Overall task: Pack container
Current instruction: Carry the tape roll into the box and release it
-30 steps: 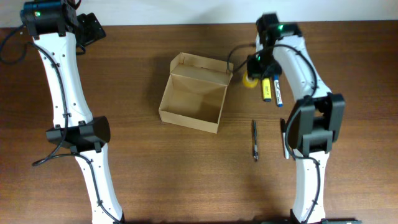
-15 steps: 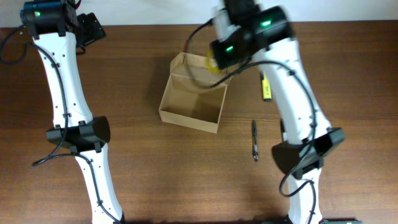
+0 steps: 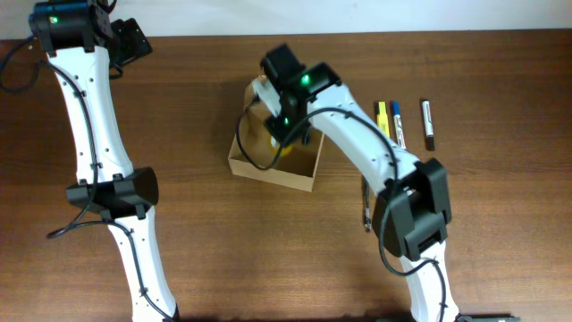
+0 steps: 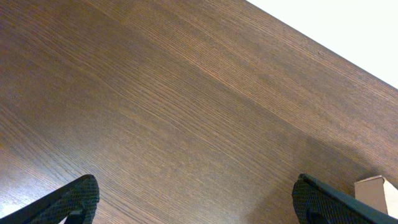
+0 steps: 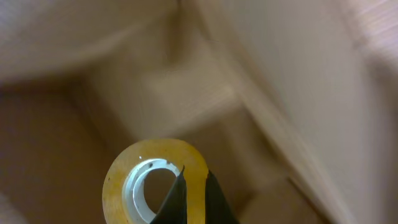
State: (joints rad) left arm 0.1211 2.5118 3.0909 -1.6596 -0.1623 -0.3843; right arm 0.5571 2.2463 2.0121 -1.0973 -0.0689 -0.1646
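I am looking down at a dark brown wood-grain tabletop filling nearly the whole view. A plain white strip is running along its far edge. Soft light is glinting off the grain.

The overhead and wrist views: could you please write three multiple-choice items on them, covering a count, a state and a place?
1. How many marker pens lie side by side right of the open tan cardboard box? A) one B) three C) five
2. How is the left gripper? A) open, empty B) shut on a marker pen C) shut, empty
3. Where is the yellow roll of tape? A) beside the marker pens B) within the box's walls C) in the left gripper
Key: 1 B, yellow marker, blue marker, black marker; 2 A, its fingers stand wide apart, nothing between; 3 B, cardboard surrounds it in the right wrist view.
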